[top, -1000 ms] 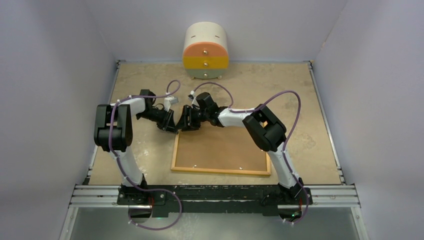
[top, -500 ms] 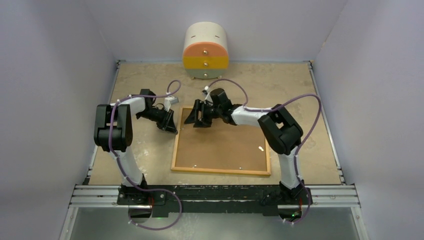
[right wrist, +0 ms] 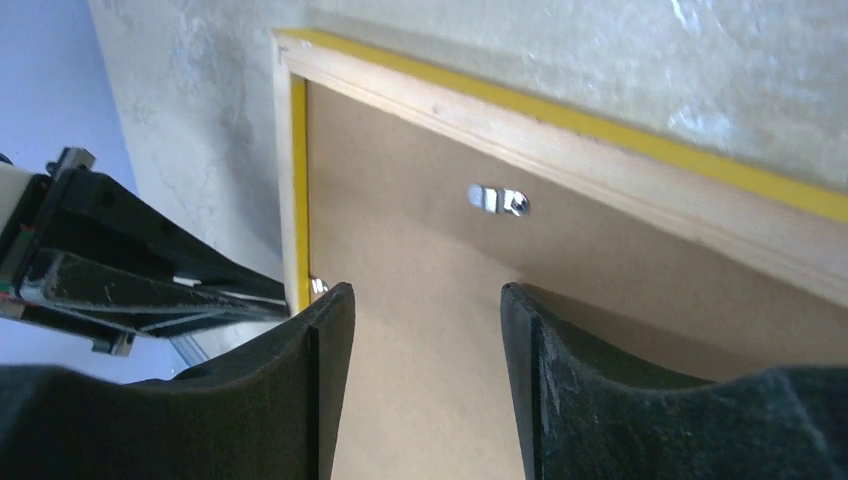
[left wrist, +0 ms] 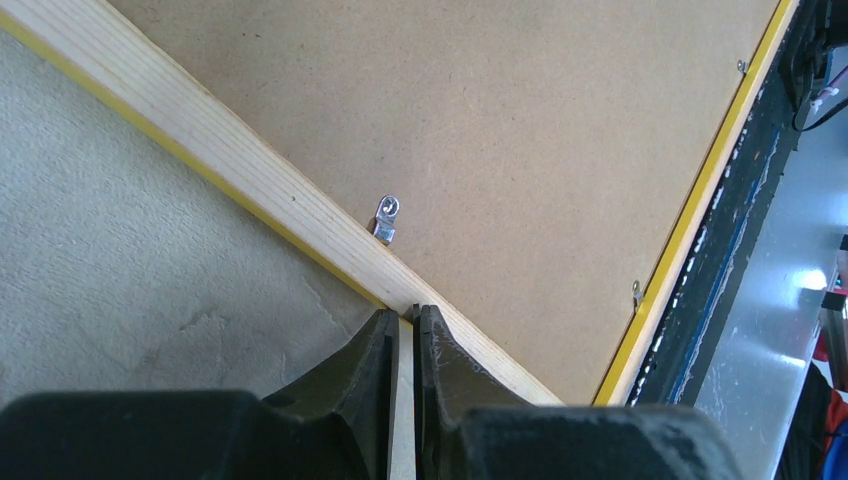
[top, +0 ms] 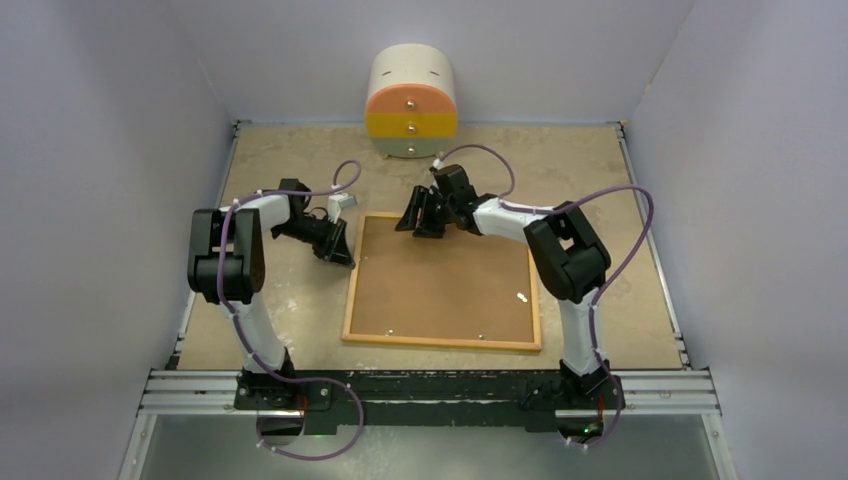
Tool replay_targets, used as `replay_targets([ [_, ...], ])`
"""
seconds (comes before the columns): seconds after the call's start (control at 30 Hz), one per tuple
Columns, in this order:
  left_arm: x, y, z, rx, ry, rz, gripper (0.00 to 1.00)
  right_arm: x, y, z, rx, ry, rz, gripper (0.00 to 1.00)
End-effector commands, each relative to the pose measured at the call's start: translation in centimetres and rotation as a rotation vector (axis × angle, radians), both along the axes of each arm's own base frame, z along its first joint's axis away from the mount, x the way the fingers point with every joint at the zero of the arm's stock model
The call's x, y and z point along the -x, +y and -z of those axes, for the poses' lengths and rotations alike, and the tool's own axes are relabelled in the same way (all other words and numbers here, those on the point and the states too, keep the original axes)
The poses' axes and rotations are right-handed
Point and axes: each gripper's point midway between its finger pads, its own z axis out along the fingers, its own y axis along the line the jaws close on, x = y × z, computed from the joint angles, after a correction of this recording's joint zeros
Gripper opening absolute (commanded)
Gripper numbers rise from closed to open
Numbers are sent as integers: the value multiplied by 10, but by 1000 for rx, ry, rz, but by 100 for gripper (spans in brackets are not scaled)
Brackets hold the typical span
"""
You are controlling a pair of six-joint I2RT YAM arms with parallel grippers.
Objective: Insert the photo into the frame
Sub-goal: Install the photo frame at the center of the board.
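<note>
The frame (top: pixel 440 341) lies face down in the middle of the table, its pale wood back up and a yellow edge showing. A brown backing board (top: pixel 445 285) fills it. The photo is out of view. My left gripper (top: pixel 342 258) sits at the frame's left rail near the far corner. In the left wrist view its jaws (left wrist: pixel 408 312) are shut to a thin slit, tips on the wood rail (left wrist: pixel 250 175). My right gripper (top: pixel 412 222) hovers open over the board by the far rail (right wrist: pixel 600 160), with nothing between its fingers (right wrist: pixel 325 340).
A round-topped cream, orange and yellow drawer cabinet (top: pixel 411 103) stands at the back wall. Small metal clips (left wrist: pixel 386 217) (right wrist: pixel 497 199) sit on the board just inside the frame's rails. A black mounting rail (top: pixel 430 390) runs along the near edge. Grey walls close in both sides.
My right gripper has pulled away from the left gripper, moving right and back along the frame's far rail. The left arm stayed put, its jaws closing a little.
</note>
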Motion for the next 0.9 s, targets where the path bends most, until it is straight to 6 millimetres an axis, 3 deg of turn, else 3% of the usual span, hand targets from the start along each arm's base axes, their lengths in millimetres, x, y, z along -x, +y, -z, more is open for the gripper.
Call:
replay_targets([
  [0.0,7,7,16,-59,-20,43,0,-22,4,-5,38,-68,23,56],
  [0.27,7,7,16,-56,-23,46,0,-40,8,1,30,-79,62,50],
  [0.87,10,6,19,-52,-18,55,0,-54,6,4,18,-103,138,41],
])
